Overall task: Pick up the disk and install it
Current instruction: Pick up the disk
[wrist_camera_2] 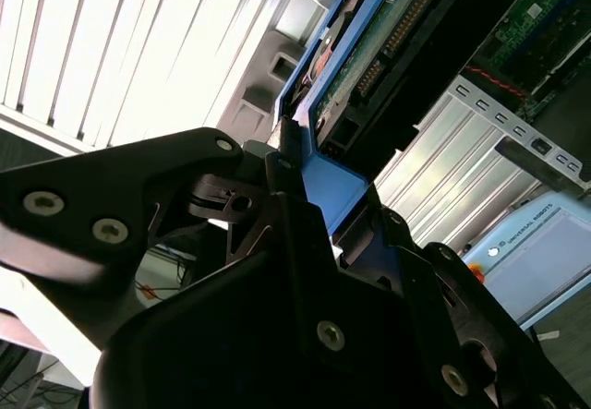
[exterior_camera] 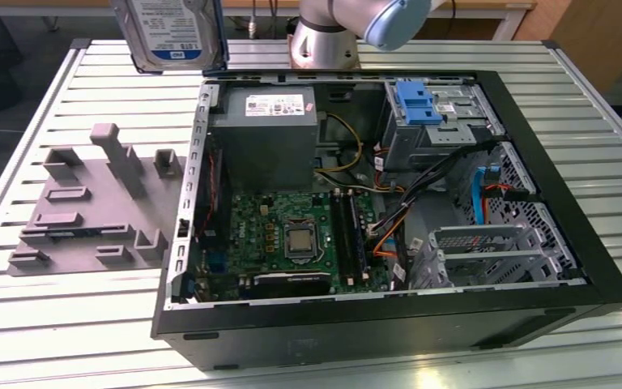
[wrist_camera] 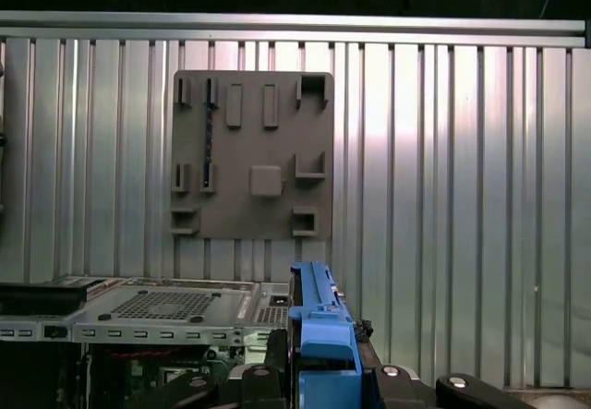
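Observation:
The disk [exterior_camera: 171, 32] hangs in the air at the upper part of the exterior view's left, above the slatted table and beside the open computer case [exterior_camera: 398, 203]. Its white-and-blue label faces the camera, and its top is cut off by the frame edge. In the second wrist view my gripper [wrist_camera_2: 297, 164] is shut on the blue side rail of the disk [wrist_camera_2: 369, 54], whose circuit-board side shows. The first wrist view looks down along the same blue rail [wrist_camera: 319, 330], which sits between my black fingers [wrist_camera: 397, 381].
Inside the case are a grey power supply box [exterior_camera: 262, 138], a motherboard [exterior_camera: 289, 235] and a bare blue bracket [exterior_camera: 414, 101] at the drive bay. A grey fixture plate [exterior_camera: 95, 203] lies on the table [exterior_camera: 30, 324] on the exterior view's left. The arm's base [exterior_camera: 327, 36] stands behind the case.

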Robot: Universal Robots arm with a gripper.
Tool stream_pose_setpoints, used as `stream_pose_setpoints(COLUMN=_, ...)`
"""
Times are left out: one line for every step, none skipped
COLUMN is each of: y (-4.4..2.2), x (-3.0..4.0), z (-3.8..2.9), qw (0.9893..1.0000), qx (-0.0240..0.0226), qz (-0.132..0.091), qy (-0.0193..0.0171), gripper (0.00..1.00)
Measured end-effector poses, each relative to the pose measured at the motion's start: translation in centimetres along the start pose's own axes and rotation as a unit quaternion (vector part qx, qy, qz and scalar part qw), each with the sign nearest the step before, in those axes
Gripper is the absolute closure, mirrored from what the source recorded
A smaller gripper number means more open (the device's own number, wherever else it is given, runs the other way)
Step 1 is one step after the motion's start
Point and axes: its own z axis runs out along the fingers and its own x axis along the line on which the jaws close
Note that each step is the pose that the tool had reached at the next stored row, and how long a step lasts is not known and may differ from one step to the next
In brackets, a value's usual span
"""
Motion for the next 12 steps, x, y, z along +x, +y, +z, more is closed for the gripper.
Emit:
stream_pose_setpoints(y=-0.19, x=0.0, z=0.0, qw=1.0, qx=0.0, qz=0.0, qy=0.0, gripper=0.64)
stream_pose_setpoints(y=-0.36, x=0.0, z=0.0, qw=1.0, qx=0.0, qz=0.0, qy=0.0, gripper=0.64)
stream_pose_setpoints(y=-0.53, x=0.0, z=0.0, qw=1.0, qx=0.0, qz=0.0, qy=0.0, gripper=0.64)
stream_pose_setpoints(y=-0.73, x=0.0, z=0.0, qw=1.0, qx=0.0, qz=0.0, qy=0.0, gripper=0.64)
stream_pose_setpoints(y=-0.87, x=0.0, z=0.0, qw=1.0, qx=0.0, qz=0.0, qy=0.0, gripper=0.64)
stream_pose_setpoints(y=-0.94, x=0.0, z=0.0, qw=1.0, qx=0.0, qz=0.0, qy=0.0, gripper=0.64)
stream_pose_setpoints(y=-0.97, x=0.0, z=-0.01, qw=1.0, qx=0.0, qz=0.0, qy=0.0, gripper=0.64)
stream_pose_setpoints(y=-0.99, x=0.02, z=-0.01, qw=1.0, qx=0.0, qz=0.0, qy=0.0, gripper=0.64)
stream_pose_setpoints(y=-1.01, x=0.04, z=0.0, qw=1.0, qx=0.0, qz=0.0, qy=0.0, gripper=0.64)
stream_pose_setpoints(y=-1.03, x=0.1, z=-0.01, qw=1.0, qx=0.0, qz=0.0, qy=0.0, gripper=0.64)
stream_pose_setpoints(y=-1.05, x=0.18, z=-0.01, qw=1.0, qx=0.0, qz=0.0, qy=0.0, gripper=0.64)
stream_pose_setpoints(y=-1.06, x=0.27, z=-0.01, qw=1.0, qx=0.0, qz=0.0, qy=0.0, gripper=0.64)
